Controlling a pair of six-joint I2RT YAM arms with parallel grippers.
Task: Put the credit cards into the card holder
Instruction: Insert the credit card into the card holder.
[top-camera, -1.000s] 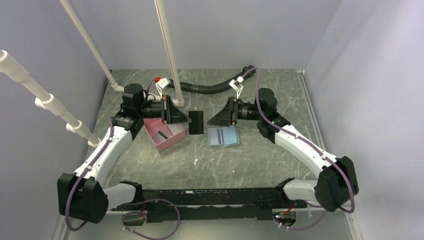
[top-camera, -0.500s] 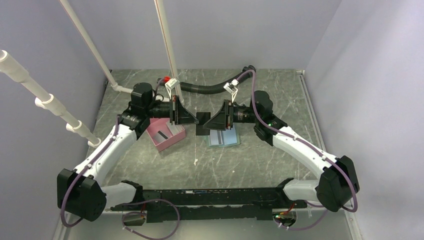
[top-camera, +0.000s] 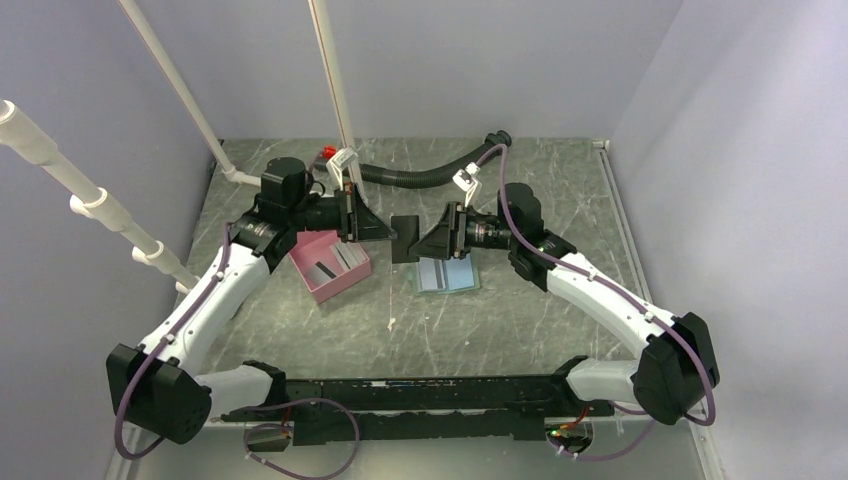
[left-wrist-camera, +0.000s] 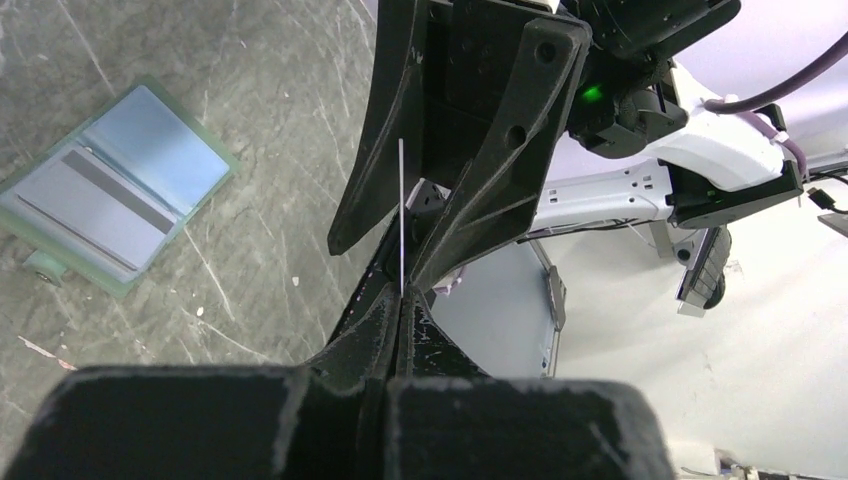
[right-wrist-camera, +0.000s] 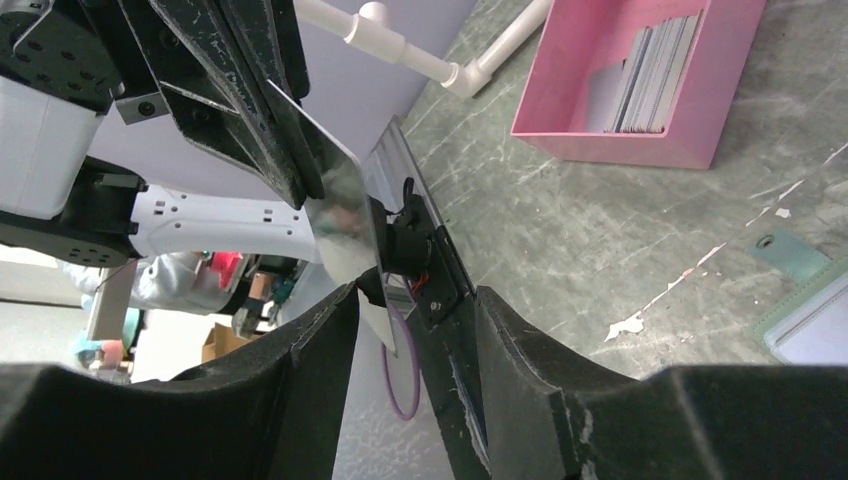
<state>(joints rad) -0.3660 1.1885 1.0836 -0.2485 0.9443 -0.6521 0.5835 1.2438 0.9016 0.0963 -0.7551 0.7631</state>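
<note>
Handover step, mid-air, above the middle of the counter toward the far edge. My left gripper is clamped on one credit card, pinching it by one end. From the left wrist the card shows as a thin line, edge-on. My right gripper has its fingers spread and straddles the card's free end, with a gap on each side in the right wrist view, so not closed on it. Card looks dark from above and shiny up close; colour unclear.

Card holder lies opened flat on the counter, just right of centre, below the right gripper, nothing touching it. One half shows a grey panel with a dark stripe; card or pocket, can't tell. Pink box sits left of centre with the remaining cards stacked on edge against one wall.

My read: early in the task, left-to-right transfer.
- Next: close right on the card, only then release left, and back left off straight so it doesn't drag the card.
- Then right tilts down and feeds the card edge-first into a slot.
- Risks: the slick card could twist in the pinch, and the loose holder could slide on insertion. Left could pin it.
</note>
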